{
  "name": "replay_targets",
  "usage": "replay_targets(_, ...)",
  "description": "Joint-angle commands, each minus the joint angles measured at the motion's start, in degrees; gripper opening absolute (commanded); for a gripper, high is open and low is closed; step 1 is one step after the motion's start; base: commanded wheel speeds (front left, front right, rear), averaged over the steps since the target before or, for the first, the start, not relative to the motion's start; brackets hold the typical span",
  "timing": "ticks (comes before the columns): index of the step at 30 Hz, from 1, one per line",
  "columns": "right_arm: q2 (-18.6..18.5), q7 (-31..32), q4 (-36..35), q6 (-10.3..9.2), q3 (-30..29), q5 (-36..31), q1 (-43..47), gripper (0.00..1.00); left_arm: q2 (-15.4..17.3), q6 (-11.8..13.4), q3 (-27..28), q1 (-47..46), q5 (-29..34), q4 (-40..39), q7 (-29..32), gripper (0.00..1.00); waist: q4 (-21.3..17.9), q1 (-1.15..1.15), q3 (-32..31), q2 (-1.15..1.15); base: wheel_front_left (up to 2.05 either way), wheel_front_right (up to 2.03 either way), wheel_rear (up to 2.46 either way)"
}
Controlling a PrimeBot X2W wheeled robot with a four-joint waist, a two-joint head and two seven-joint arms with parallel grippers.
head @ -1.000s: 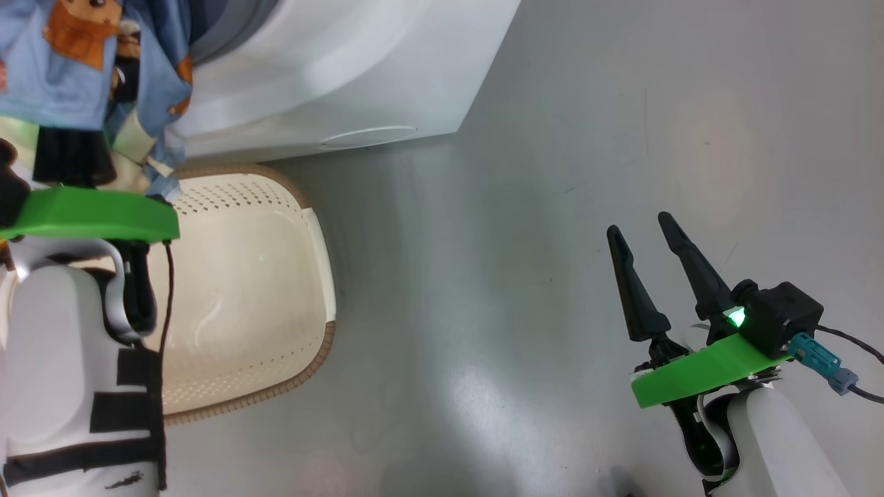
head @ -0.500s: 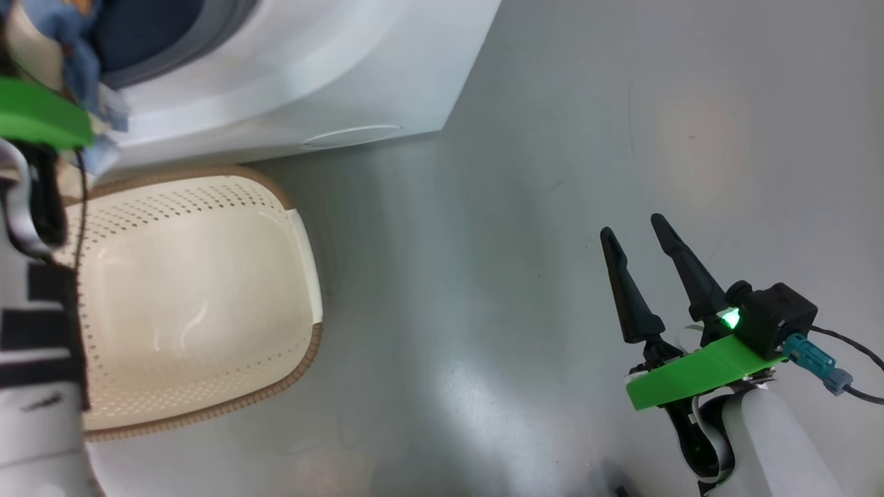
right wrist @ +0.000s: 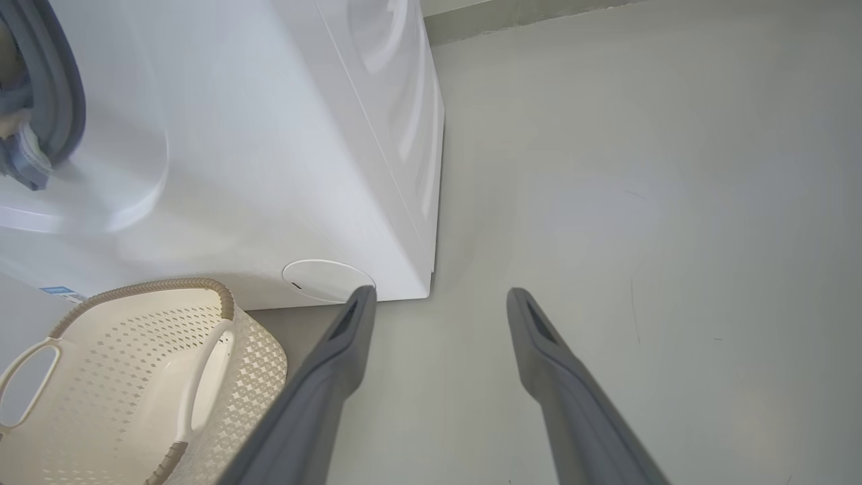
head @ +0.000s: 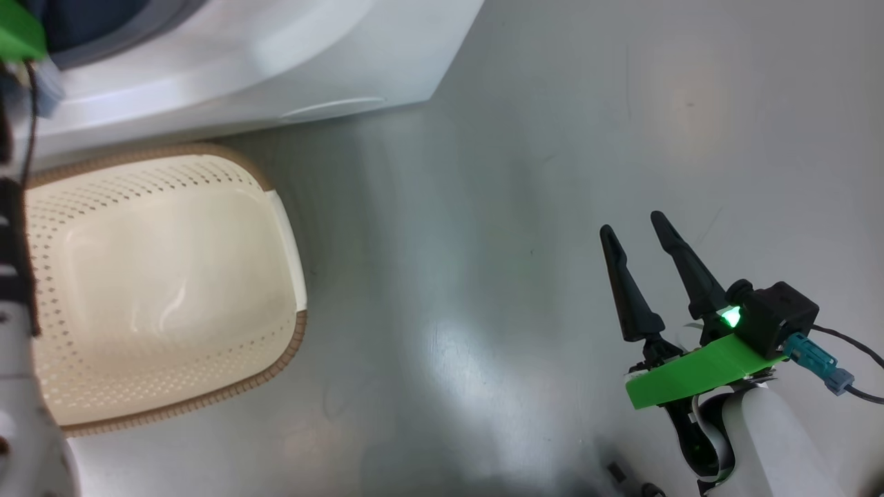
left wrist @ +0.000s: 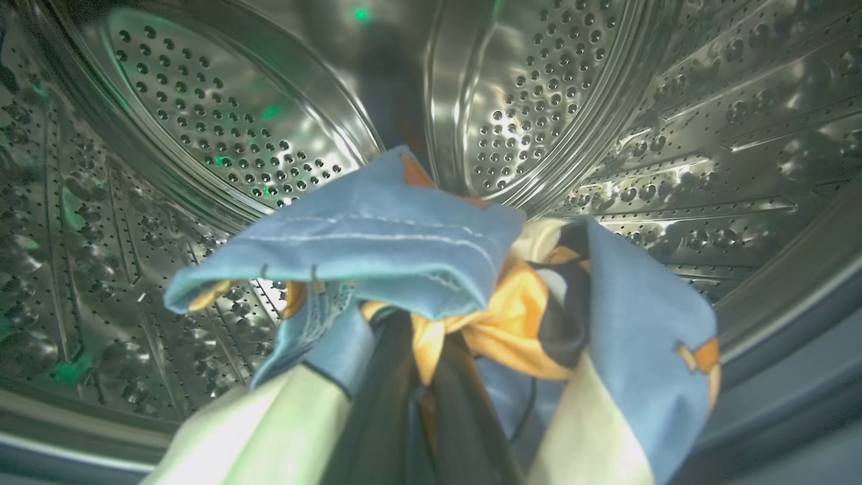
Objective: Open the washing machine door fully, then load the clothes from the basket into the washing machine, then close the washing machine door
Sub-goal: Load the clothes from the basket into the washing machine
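My left gripper point(left wrist: 414, 367) is shut on the clothes point(left wrist: 417, 249), a bundle of light blue fabric with orange figures that wraps its fingers. It holds them inside the perforated steel drum point(left wrist: 236, 135) of the washing machine point(head: 242, 62). A scrap of the blue fabric point(right wrist: 23, 162) shows at the grey gasket point(right wrist: 64, 87). The cream basket point(head: 166, 290) stands on the floor in front of the machine with nothing in it. My right gripper point(head: 632, 224) hangs open over bare floor, far right of the basket. The washing machine door is out of view.
Grey floor point(head: 483, 207) stretches to the right of the machine and basket. The machine's round service cap point(right wrist: 326, 279) sits low on its front, just past my right gripper's left fingertip point(right wrist: 363, 296). A blue label point(right wrist: 60, 291) shows beside the basket rim.
The left arm has carried the clothes up from over the basket and into the drum opening. The head view has shifted a little. The right gripper has stayed put, open.
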Motion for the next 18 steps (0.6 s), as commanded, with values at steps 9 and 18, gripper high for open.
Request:
replay_targets(9,0.61,-0.67,-1.78,0.09,1.42,0.19,0.18,1.00,4.96,0.65,-1.94,-9.46,3.07,2.82,-3.40,0.00,-0.71,0.00,4.74,0.00,0.00,0.00,0.00)
replay_targets(18,1.08,-0.67,-2.44,0.09,1.30,0.23,-0.11,1.00,7.38,1.95,-3.92,-13.82,5.77,-5.92,-4.58,0.00,-1.54,0.00,7.47,0.00,0.00,0.00,0.00)
